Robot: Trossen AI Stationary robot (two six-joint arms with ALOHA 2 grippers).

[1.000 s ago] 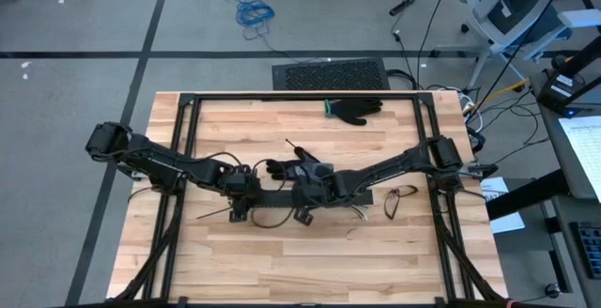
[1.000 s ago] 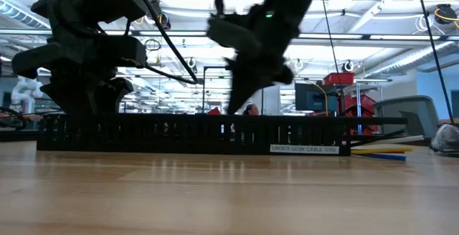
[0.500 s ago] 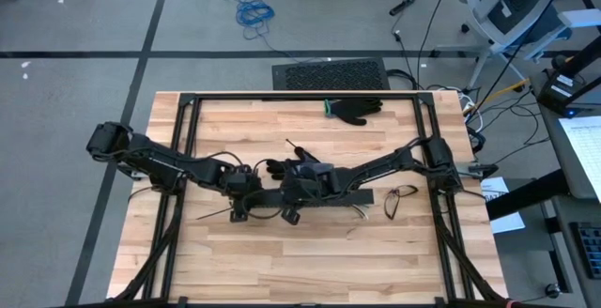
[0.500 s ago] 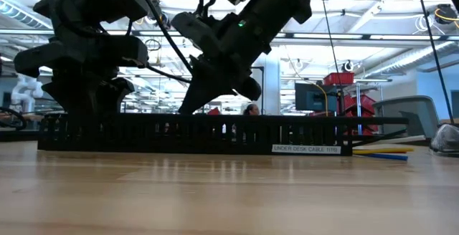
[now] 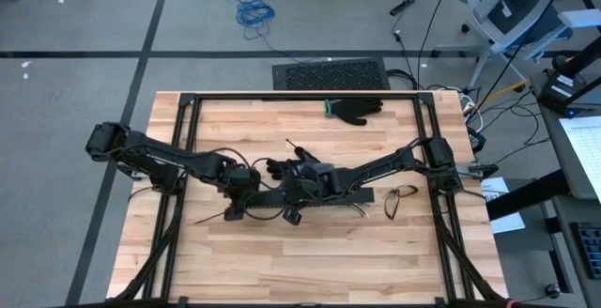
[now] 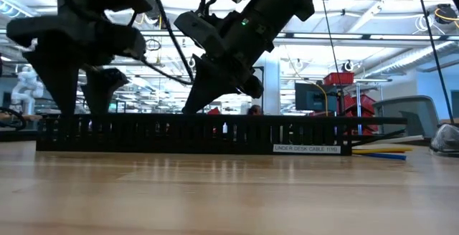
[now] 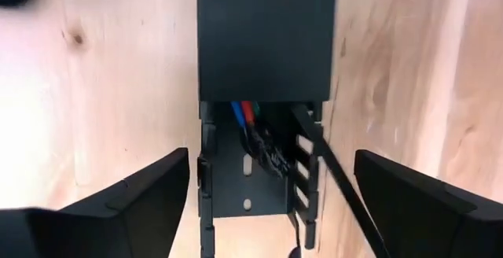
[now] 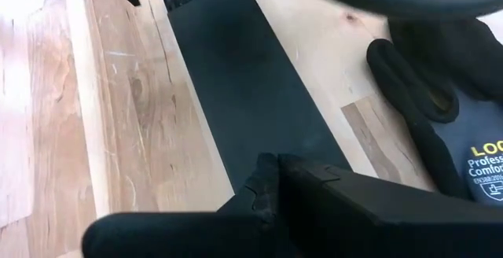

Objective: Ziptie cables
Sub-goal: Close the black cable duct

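Note:
The long black slotted channel [image 5: 324, 196] lies across the table's middle. The cables [image 7: 245, 115], red, blue and dark, lie inside its uncovered left end, below the flat cover [image 7: 266, 38]. A thin black strip [image 7: 339, 181] slants across that end's side wall. My left gripper [image 7: 267, 203] hovers open above this end, one finger on either side of it, touching nothing; it also shows in the low view [image 6: 74, 106]. My right gripper [image 8: 266, 181] is shut and slants down onto the cover a little to the right [image 5: 289, 205]. A loop of wire [image 5: 402, 200] lies off the channel's right end. My right gripper has its shut fingertips [image 8: 263, 171] down on the channel's flat cover [image 8: 236, 93], near the channel's middle. It comes slanting from above and from the table's right, along the channel. The channel lies flat on the table.
A black work glove [image 5: 293, 169] lies just behind the channel, beside my right gripper, and shows in the right wrist view [image 8: 440, 101]. Another black glove [image 5: 357, 109] lies at the table's far edge. Black frame rails [image 5: 188, 139] border the left, right and far sides.
My left gripper has opened wider and risen a little above the channel's left end. My right gripper has gone toward the table's left along the channel and tipped to a flatter slant, staying shut. The channel has kept its place.

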